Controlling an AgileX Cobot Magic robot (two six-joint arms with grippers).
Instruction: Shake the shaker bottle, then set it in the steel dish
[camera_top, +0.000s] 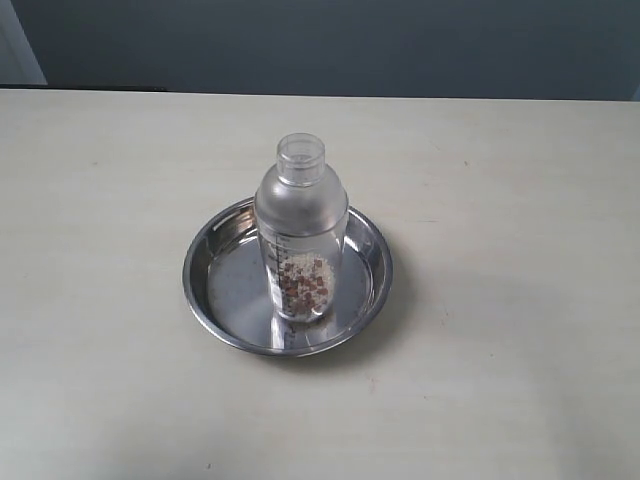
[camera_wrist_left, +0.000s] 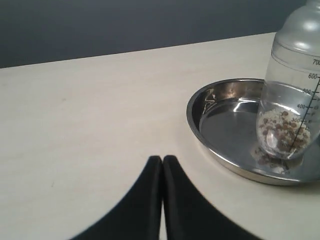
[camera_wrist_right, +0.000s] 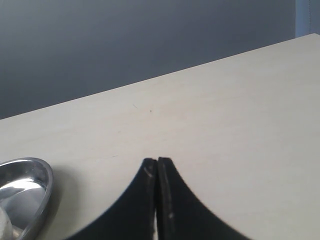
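The shaker bottle (camera_top: 301, 228) stands upright inside the steel dish (camera_top: 208, 280), a little right of the dish's middle, with brown and white granules at its base. Neither gripper shows in the exterior view. In the left wrist view my left gripper (camera_wrist_left: 163, 159) is shut with nothing held, well clear of the dish (camera_wrist_left: 220, 105) and the bottle (camera_wrist_left: 292, 95). In the right wrist view my right gripper (camera_wrist_right: 157, 161) is shut on nothing, and only part of the dish and a bit of the bottle show at the frame edge.
The pale table (camera_top: 520, 200) spreads wide around the dish. A dark wall (camera_top: 330, 40) runs behind the table's far edge.
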